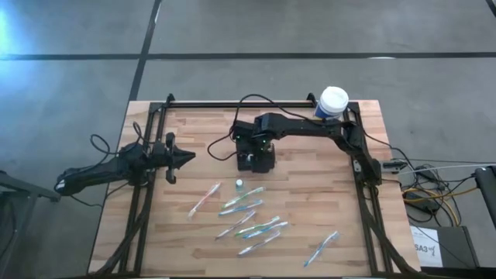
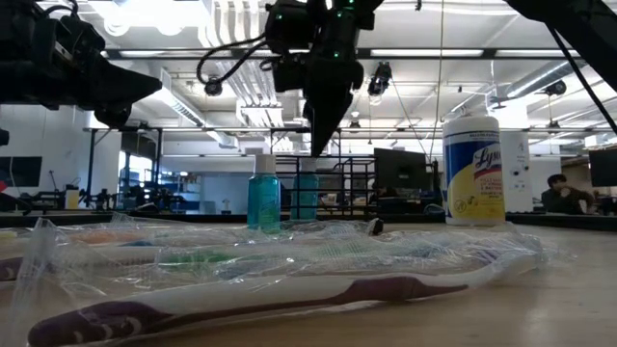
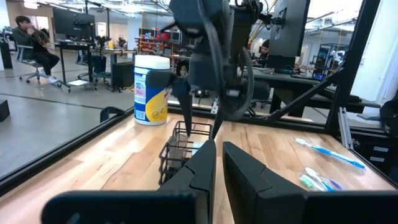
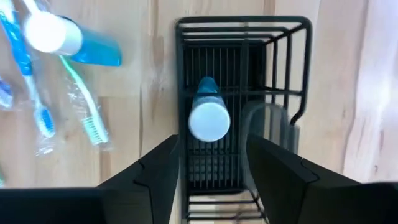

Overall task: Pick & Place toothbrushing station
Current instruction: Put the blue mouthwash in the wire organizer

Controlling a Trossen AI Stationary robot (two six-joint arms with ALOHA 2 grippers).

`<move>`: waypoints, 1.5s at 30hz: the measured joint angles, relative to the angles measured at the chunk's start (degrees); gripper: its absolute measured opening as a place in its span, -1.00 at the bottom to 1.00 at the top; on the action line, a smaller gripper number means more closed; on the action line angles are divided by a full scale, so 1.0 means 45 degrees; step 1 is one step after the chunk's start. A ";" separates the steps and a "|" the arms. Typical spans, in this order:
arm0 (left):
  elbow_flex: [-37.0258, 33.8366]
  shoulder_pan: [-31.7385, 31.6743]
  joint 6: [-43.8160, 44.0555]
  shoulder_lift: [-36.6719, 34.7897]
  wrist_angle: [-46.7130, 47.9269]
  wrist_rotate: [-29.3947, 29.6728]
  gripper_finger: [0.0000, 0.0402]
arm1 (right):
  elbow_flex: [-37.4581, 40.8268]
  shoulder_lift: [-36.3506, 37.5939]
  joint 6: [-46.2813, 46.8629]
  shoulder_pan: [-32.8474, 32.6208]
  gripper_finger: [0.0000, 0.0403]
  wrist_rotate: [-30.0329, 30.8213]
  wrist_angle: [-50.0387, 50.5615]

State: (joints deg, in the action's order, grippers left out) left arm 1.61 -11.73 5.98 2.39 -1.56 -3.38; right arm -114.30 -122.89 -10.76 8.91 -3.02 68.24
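Observation:
The toothbrushing station (image 1: 256,160), a small black wire caddy, stands on the table near its far middle; it also shows in the right wrist view (image 4: 242,25) and the left wrist view (image 3: 180,149). A small blue bottle with a white cap (image 4: 208,118) stands upright inside it. My right gripper (image 4: 211,144) hangs just above the caddy, pointing down and open, one finger on each side of the bottle's cap and apart from it (image 2: 321,135). My left gripper (image 1: 190,157) waits level over the table's left side, shut and holding nothing.
A second blue bottle (image 1: 239,184) stands on the wood near the caddy. Several wrapped toothbrushes (image 1: 248,217) are strewn over the table's near half. A white-lidded, yellow-labelled canister (image 1: 333,101) stands at the far right corner. People sit in the room beyond.

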 joint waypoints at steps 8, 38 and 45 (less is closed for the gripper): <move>-0.0005 0.0000 0.0028 0.0005 -0.0015 0.0002 -0.83 | -0.0975 0.0612 -0.0208 0.0004 -0.08 -0.0403 0.0331; -0.0005 0.0005 0.0265 0.0000 -0.0034 0.0296 -0.83 | 1.1239 1.3238 0.2385 -0.2923 -0.95 -0.1262 -1.2117; -0.0005 0.0000 0.0374 0.0000 -0.0029 0.0303 -0.83 | 1.6000 1.5898 0.3048 -0.3451 -0.96 -0.0271 -1.6424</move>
State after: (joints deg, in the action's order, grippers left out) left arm 1.58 -11.73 7.66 2.39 -1.69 -2.01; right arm -42.30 -51.35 2.96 -6.62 -4.24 -5.67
